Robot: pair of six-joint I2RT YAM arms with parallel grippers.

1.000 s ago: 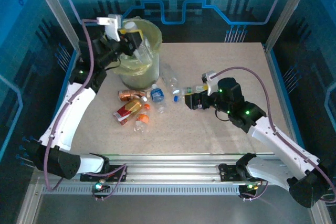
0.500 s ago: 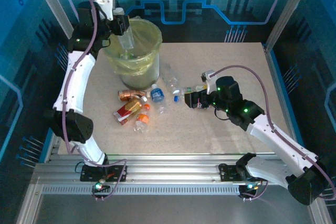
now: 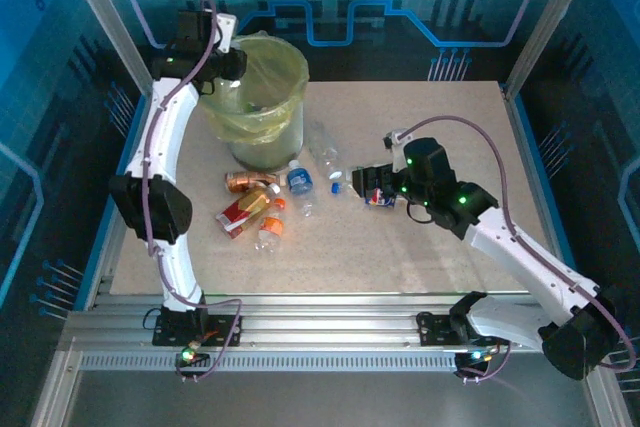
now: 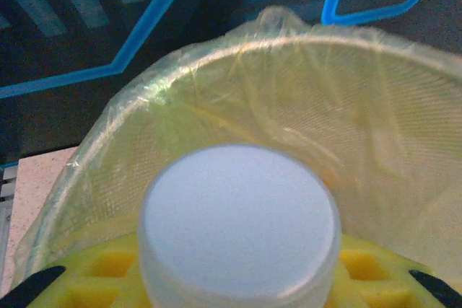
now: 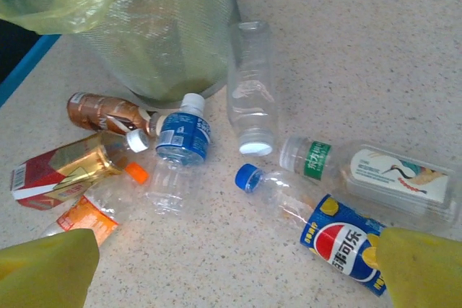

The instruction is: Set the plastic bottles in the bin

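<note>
Surface: speckled beige table (image 3: 420,237) inside a metal frame, with dark, blue-lit patterned panels behind.
Just changed: over the last second the left arm has swung down and across, keeping the left gripper (image 3: 226,59) by the bin's far-left rim. The right gripper (image 3: 368,187) has barely moved above the loose bottles.
Meaning: the held bottle looks ready to be let go into the bin, and the right arm seems to be lining up the next pick.
Left jaws: closed narrow on a white-capped bottle (image 4: 238,221), cap end toward the wrist camera, the bin's mouth just beyond it.
Right jaws: spread wide with nothing between them, hovering high above the blue-labelled bottle (image 5: 339,239).
Bin: far-left on the table; round, translucent, finely meshed wall, with a crinkled yellow-green liner bag (image 4: 216,84) folded over the rim.
Bottles on table: a loose cluster near the bin's base.
Shapes and materials: thin clear plastic throughout; an unlabelled bottle (image 5: 251,91) lies capped, a white-labelled bottle (image 5: 375,174) lies flat on its side, and a brown-labelled bottle (image 5: 101,112) is crushed.
Textures: glossy film labels and ribbed caps, likely slippery to pinch.
</note>
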